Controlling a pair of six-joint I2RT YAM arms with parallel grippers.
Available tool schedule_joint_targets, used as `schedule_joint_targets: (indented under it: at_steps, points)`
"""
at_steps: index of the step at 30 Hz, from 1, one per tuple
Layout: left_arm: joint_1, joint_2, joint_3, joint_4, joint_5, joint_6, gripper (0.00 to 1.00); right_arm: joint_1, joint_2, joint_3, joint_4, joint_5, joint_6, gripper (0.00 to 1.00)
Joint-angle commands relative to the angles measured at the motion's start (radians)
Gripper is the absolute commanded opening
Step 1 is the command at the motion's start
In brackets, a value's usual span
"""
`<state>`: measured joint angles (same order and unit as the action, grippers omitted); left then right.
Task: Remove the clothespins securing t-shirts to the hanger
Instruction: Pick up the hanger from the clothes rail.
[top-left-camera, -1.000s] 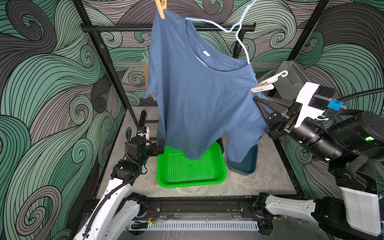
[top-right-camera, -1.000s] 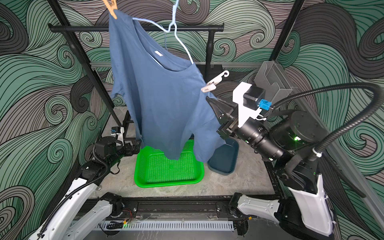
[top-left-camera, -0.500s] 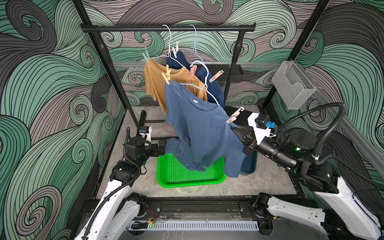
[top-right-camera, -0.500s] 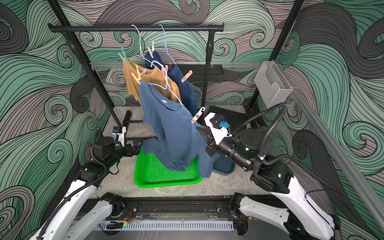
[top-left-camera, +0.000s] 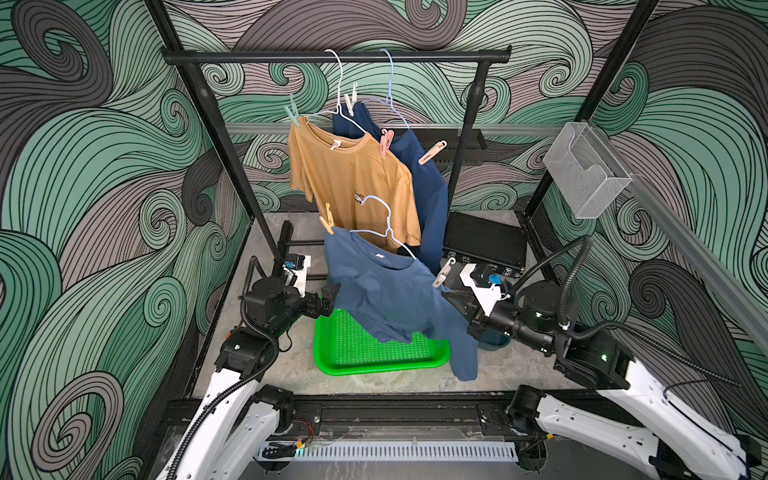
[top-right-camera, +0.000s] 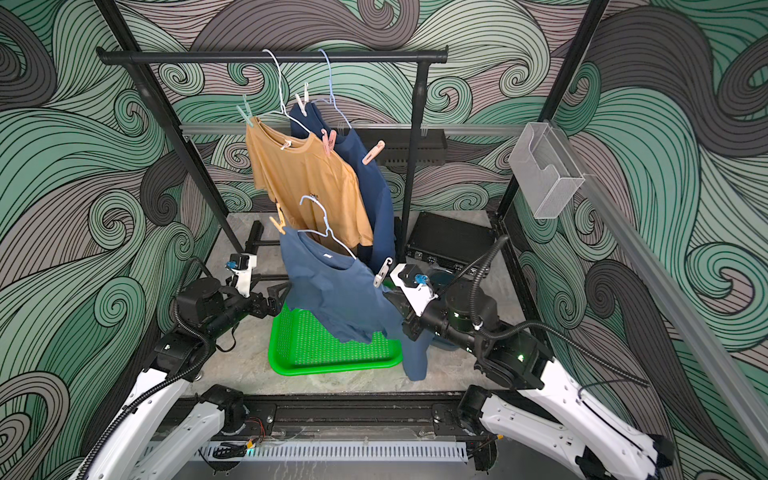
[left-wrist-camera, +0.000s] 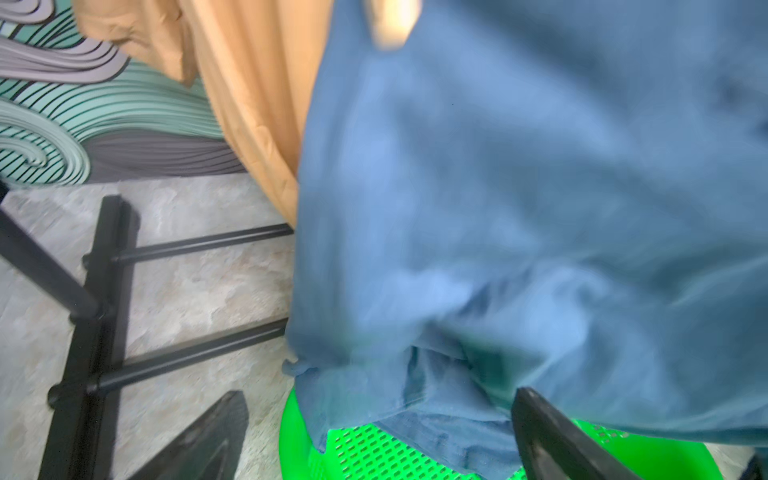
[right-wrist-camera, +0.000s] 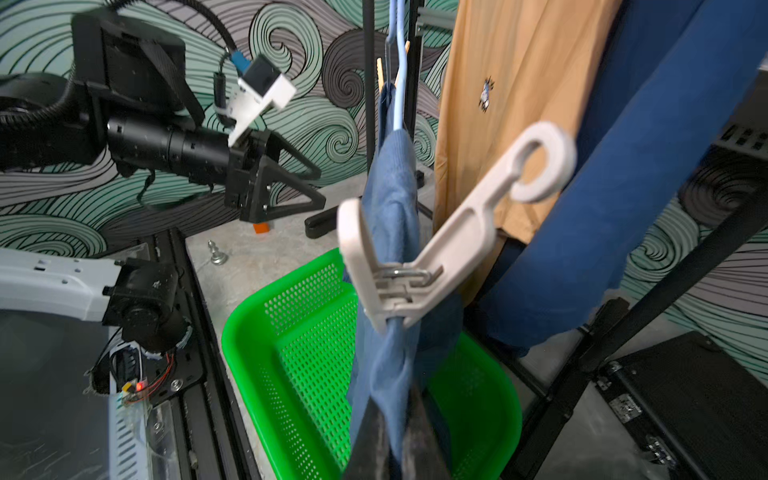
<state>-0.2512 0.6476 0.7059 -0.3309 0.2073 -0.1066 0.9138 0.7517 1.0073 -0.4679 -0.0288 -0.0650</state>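
Left tool (top-left-camera: 328, 298): held wide open, nothing gripped, beside blue t-shirt (top-left-camera: 386, 291).
Right tool (top-left-camera: 451, 299): clamped onto blue t-shirt fabric, just beside white clothespin (top-left-camera: 441, 272).

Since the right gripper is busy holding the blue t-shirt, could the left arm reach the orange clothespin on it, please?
Probably yes: the left gripper is open and empty beside the blue t-shirt, with the orange clothespin above it and nothing between.

The medium-blue cotton t-shirt (left-wrist-camera: 519, 187) is a blur in the left wrist view — a pale orange plastic clothespin (left-wrist-camera: 392, 20) on it is cut off by the edge.
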Motion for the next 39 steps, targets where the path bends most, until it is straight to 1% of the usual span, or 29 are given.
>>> schedule_joint_targets:
  at_steps: [1, 5, 8, 9, 11, 14, 16, 18, 21, 24, 27, 32, 36, 37, 39]
  points:
    - [-0.002, -0.021, -0.016, 0.091, 0.127, 0.091, 0.99, -0.006, -0.025, -0.054, 0.103, -0.067, 0.014, 0.0]
    - [-0.006, -0.007, -0.002, 0.094, 0.197, 0.191, 0.99, -0.009, 0.001, -0.085, 0.132, -0.075, -0.042, 0.0]
    - [-0.006, 0.014, 0.027, 0.096, 0.236, 0.233, 0.99, -0.018, 0.038, -0.098, 0.149, -0.102, -0.072, 0.0]
    - [-0.004, 0.025, 0.041, 0.104, 0.25, 0.231, 0.99, -0.021, 0.048, -0.106, 0.162, -0.112, -0.084, 0.0]
    - [-0.004, 0.044, 0.066, 0.127, 0.257, 0.187, 0.99, -0.027, 0.061, -0.123, 0.189, -0.131, -0.115, 0.0]
    - [-0.004, 0.082, 0.113, 0.128, 0.352, 0.204, 0.98, -0.037, 0.074, -0.144, 0.242, -0.15, -0.166, 0.0]
    - [-0.004, 0.116, 0.15, 0.117, 0.4, 0.215, 0.98, -0.064, 0.098, -0.14, 0.261, -0.172, -0.185, 0.0]
    - [-0.004, 0.133, 0.172, 0.099, 0.41, 0.237, 0.99, -0.105, 0.128, -0.13, 0.273, -0.216, -0.187, 0.0]
    - [-0.004, 0.125, 0.174, 0.094, 0.392, 0.294, 0.99, -0.157, 0.164, -0.13, 0.306, -0.284, -0.192, 0.0]
    - [-0.004, 0.111, 0.157, 0.116, 0.38, 0.374, 0.98, -0.18, 0.196, -0.132, 0.335, -0.32, -0.22, 0.0]
    - [-0.003, 0.11, 0.162, 0.126, 0.383, 0.435, 0.99, -0.189, 0.211, -0.137, 0.355, -0.338, -0.244, 0.0]
    - [0.0, 0.155, 0.212, 0.117, 0.392, 0.481, 0.99, -0.193, 0.222, -0.145, 0.371, -0.342, -0.265, 0.0]
    - [-0.001, 0.239, 0.309, -0.017, 0.415, 0.55, 0.93, -0.193, 0.235, -0.133, 0.348, -0.319, -0.281, 0.0]
    - [-0.002, 0.249, 0.319, -0.03, 0.42, 0.546, 0.93, -0.193, 0.235, -0.133, 0.354, -0.32, -0.282, 0.0]
    - [-0.001, 0.255, 0.307, -0.003, 0.442, 0.541, 0.91, -0.193, 0.235, -0.135, 0.363, -0.327, -0.281, 0.0]
